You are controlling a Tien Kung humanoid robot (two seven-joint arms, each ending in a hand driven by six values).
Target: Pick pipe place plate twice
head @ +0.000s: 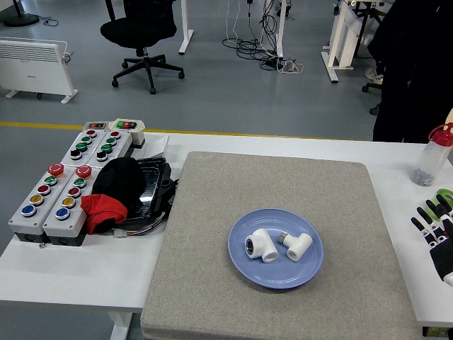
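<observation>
Two white pipe fittings lie side by side on the blue plate (244, 269) in the middle of the grey mat: a tee piece (298, 246) on the left and another on the right. My right hand (435, 225) is at the right edge of the picture, low over the white table beside the mat, fingers spread and holding nothing. It is well clear of the plate. My left arm is out of view.
Several grey button boxes (60, 190) stand at the left, with a black and red cloth (113, 191) over a black tray beside them. A clear bottle with a red cap (432, 157) stands at the far right. A person in dark clothes (414, 64) stands at the top right.
</observation>
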